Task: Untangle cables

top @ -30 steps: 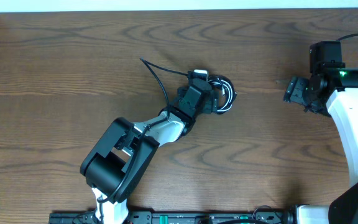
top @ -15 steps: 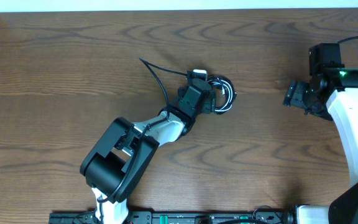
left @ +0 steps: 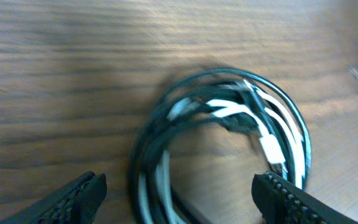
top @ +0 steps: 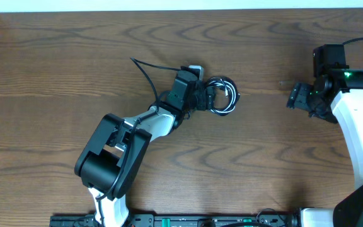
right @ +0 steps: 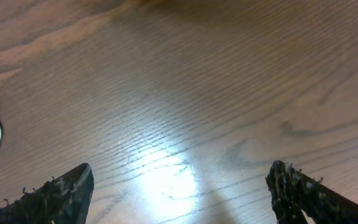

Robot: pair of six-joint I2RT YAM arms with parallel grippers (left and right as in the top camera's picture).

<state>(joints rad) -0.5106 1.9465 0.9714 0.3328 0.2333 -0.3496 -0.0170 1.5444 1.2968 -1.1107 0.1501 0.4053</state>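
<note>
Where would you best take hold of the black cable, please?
On the coil's outer rim, coming from straight above with the jaws across the cord. The black cable lies wound up in the coil. Further into the coil both cables overlap, so a pinch there would likely catch both.

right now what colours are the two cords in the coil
One black cord and one white cord, looped together; clearest in the left wrist view.
</note>
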